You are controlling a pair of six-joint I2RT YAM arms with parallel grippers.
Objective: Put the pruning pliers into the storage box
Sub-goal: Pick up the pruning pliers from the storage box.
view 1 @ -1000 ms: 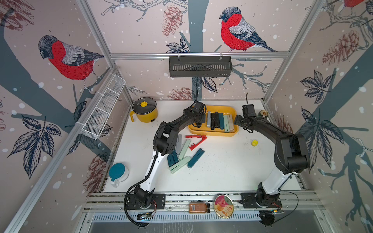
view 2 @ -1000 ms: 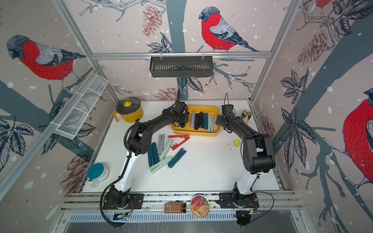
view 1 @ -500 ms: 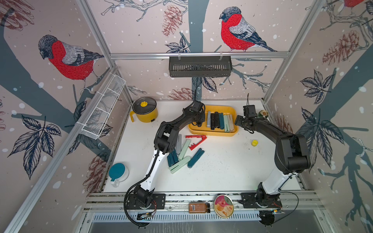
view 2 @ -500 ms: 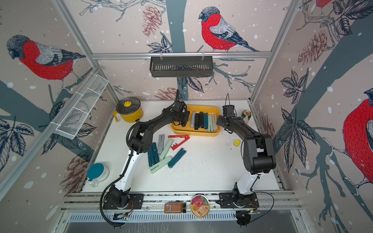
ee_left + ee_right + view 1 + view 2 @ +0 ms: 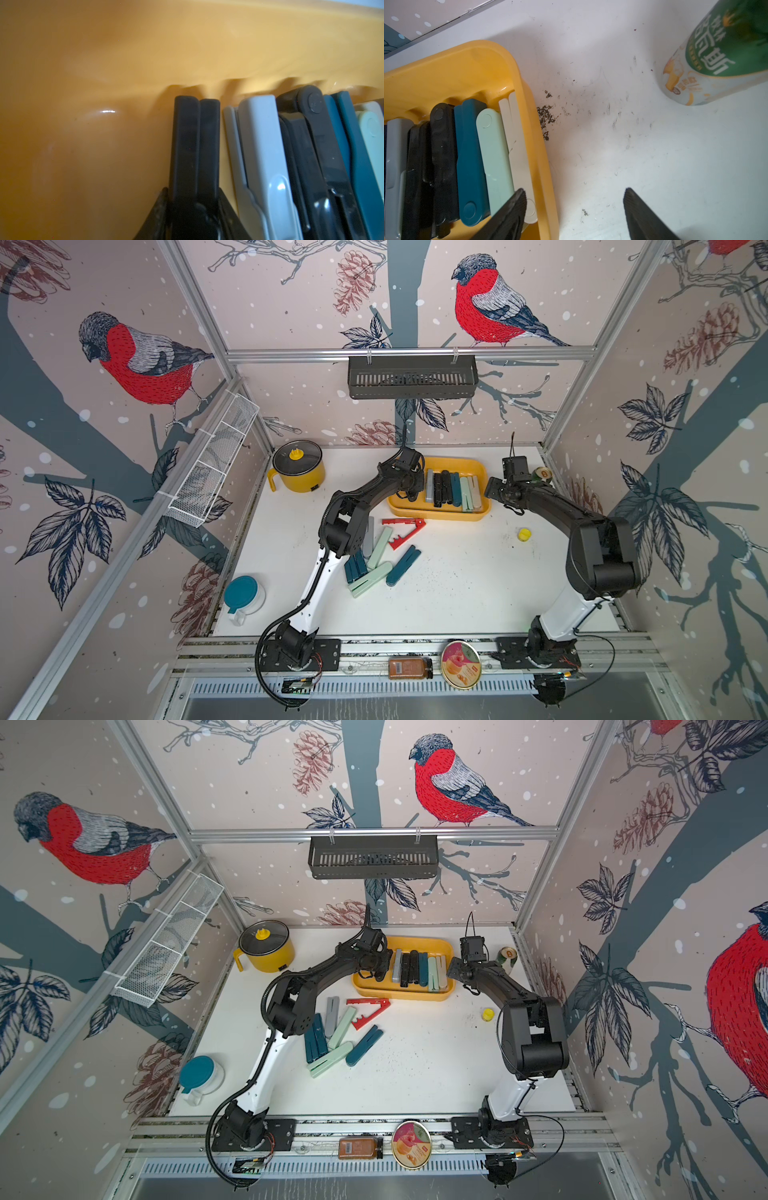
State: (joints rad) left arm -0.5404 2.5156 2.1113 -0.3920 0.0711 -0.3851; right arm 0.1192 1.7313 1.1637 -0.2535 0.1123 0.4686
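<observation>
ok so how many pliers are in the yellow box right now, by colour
black pliers: 3, one between the fingers of the left gripper
grey pliers: 1
teal pliers: 1
mint pliers: 1
beige pliers: 1
total: 7 in the storage box

The left arm (image 5: 316, 585) and right arm (image 5: 559, 616) are each built from a white lower link, black upper links and bulky black joints. A black corrugated cable (image 5: 262, 649) is looped by the left base (image 5: 303, 655). The right gripper (image 5: 574, 189) is fitted with ribbed black fingers (image 5: 512, 207).
</observation>
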